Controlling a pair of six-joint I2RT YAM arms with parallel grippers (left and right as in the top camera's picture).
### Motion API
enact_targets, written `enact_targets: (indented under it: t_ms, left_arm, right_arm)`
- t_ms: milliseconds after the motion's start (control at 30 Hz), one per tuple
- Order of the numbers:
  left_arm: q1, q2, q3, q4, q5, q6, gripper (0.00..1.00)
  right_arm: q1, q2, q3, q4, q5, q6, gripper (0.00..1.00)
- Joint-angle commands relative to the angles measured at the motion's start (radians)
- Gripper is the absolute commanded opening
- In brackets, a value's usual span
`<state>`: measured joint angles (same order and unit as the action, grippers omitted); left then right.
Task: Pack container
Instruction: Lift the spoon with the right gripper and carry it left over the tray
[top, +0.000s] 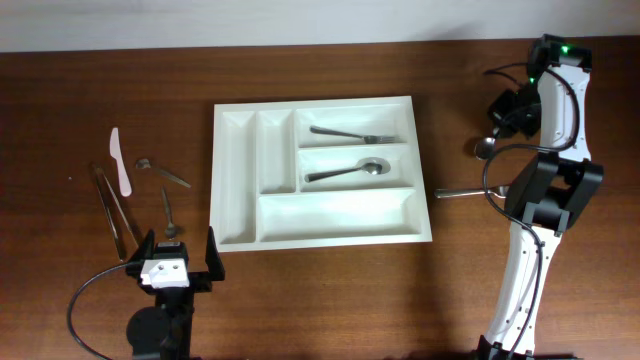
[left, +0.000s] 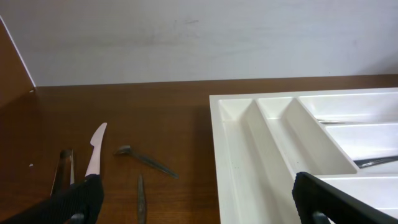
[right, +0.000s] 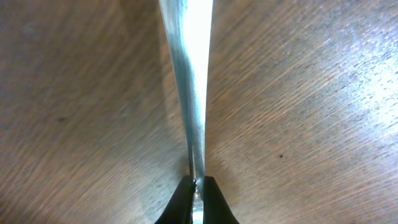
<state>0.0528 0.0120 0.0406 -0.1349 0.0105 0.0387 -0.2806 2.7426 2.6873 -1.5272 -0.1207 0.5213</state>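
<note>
Overhead: the container (top: 238, 240) lies mid-counter with its long side running left to right. A fork (top: 352, 135) lies in its far long slot and a spoon (top: 348, 170) in the middle one. The near long slot and the two narrow slots look bare. The right arm (top: 548, 185) stands off the container's right end, so the container lies to the left of its jaws, clear of them. A rounded metal bowl (top: 484, 148) shows just beside that arm, and another handle (top: 455, 192) lies closer to the tray. The left arm (top: 165, 272) sits nearer, just off the near-left corner, its jaws spread wide and empty.

Left wrist: the container (left: 217, 143) fills the right half, ahead and to the right of the parted jaws and not touching them. A white plastic knife (left: 94, 152) and a dark metal piece (left: 146, 160) lie on the counter (left: 168, 106) to the left.

Right wrist: the jaws are clenched on a shiny metal handle (right: 189, 81) that runs straight away from them, above bare wood. The container is out of view. I judge this piece must travel left and turn to lie along a long slot.
</note>
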Motion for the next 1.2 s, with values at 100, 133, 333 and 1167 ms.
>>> enact_targets:
  t_ms: [100,133,333,1167]
  left_arm:
    - [0.005,-0.006,-0.006,0.000,0.000,0.016,0.99]
    - [0.005,-0.006,-0.006,0.000,0.000,0.015,0.99]
    - [0.005,-0.006,-0.006,0.000,0.000,0.015,0.99]
    - [0.005,-0.006,-0.006,0.000,0.000,0.016,0.99]
  right_arm:
    - [0.007,0.013,0.043,0.009,-0.111,-0.126,0.04]
    - [0.008,0.013,0.054,0.009,-0.142,-0.142,0.04]
    - [0.020,0.011,0.169,-0.004,-0.282,-0.223,0.04]
    - [0.344,-0.054,0.454,-0.171,-0.429,-0.836,0.04]
